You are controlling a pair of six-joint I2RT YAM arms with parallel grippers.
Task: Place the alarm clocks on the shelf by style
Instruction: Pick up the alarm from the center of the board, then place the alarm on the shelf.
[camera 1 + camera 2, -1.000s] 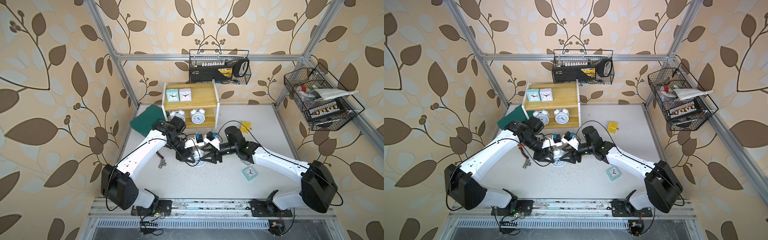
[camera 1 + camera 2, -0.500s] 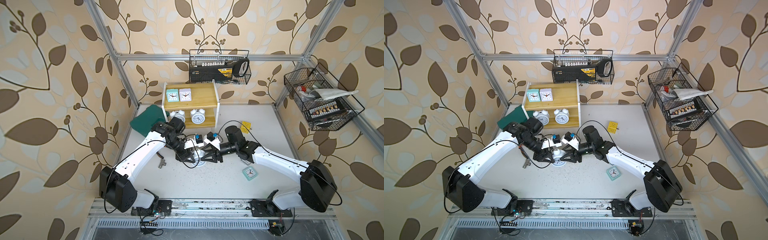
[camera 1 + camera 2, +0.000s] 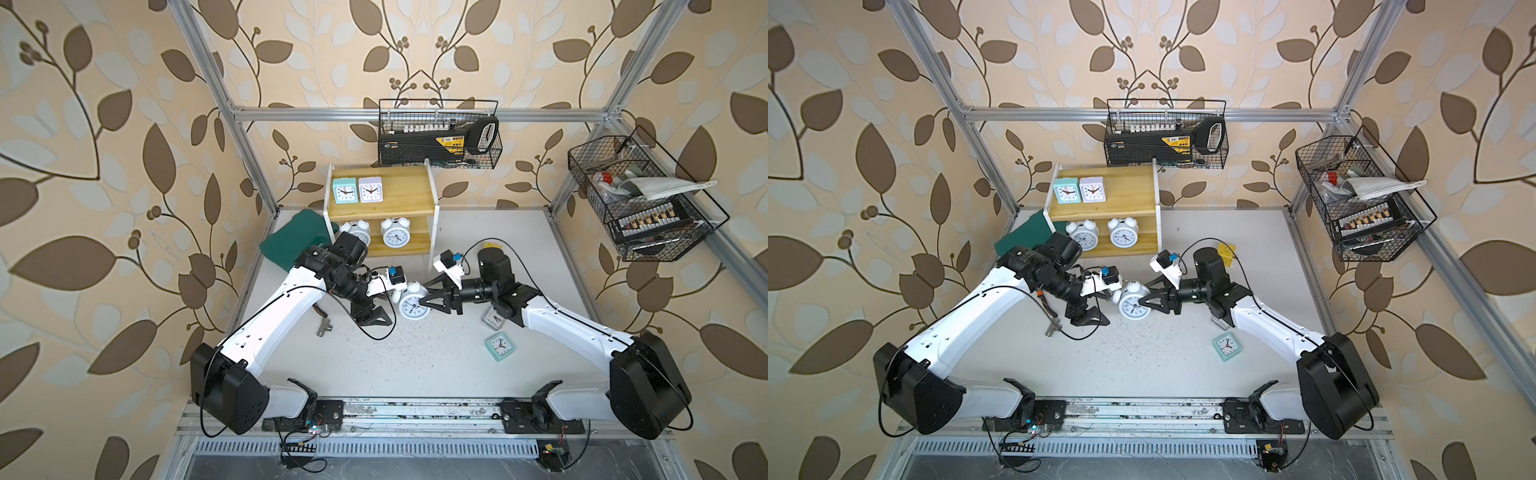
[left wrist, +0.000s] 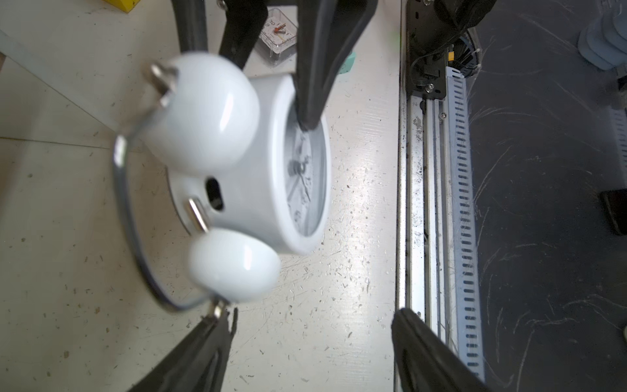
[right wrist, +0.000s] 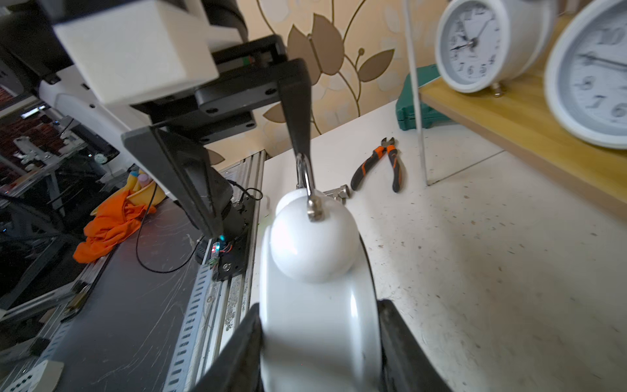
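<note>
White round twin-bell alarm clock (image 3: 411, 308), the one off the shelf: who has it?

Right gripper (image 3: 424, 296) does. Its two black fingers (image 5: 400, 349) press the front and back of the white body, mid-table, in front of the two-tier rack of yellowish wooden boards and thin white frames (image 3: 405, 187).

Is it standing on the white tabletop (image 3: 415, 365)?

No, its feet are clear of it. In both top views its dial faces up and toward the front rail.

And the left gripper (image 4: 314, 314)?

Jaws spread wide, gripping nothing. One fingertip (image 5: 300, 135) lies against the clock's chrome carry handle (image 4: 117, 163); the other stands clear, on the rail side.

What sits on the rack?

Upper board: a mint-green square clock (image 3: 345, 192) and a pale lilac-white square clock (image 3: 370, 190), side by side at the left end. Lower board: two more round white twin-bell clocks (image 3: 395, 235), the left one (image 3: 360, 229) partly behind the left arm.

Anything loose?

A second mint-green square clock (image 3: 500, 346) lies face up near the right arm, and a greyish square clock (image 3: 492, 318) shows near it, half under that arm. A yellow cube (image 3: 1225, 250) lies behind the right wrist, a dark teal plastic case (image 3: 297, 241) left of the rack, and orange-and-black pliers (image 5: 380, 163) plus a small metal fitting (image 3: 324, 329) by the left arm. Two black wire baskets (image 3: 496, 145) hang on the frame.
</note>
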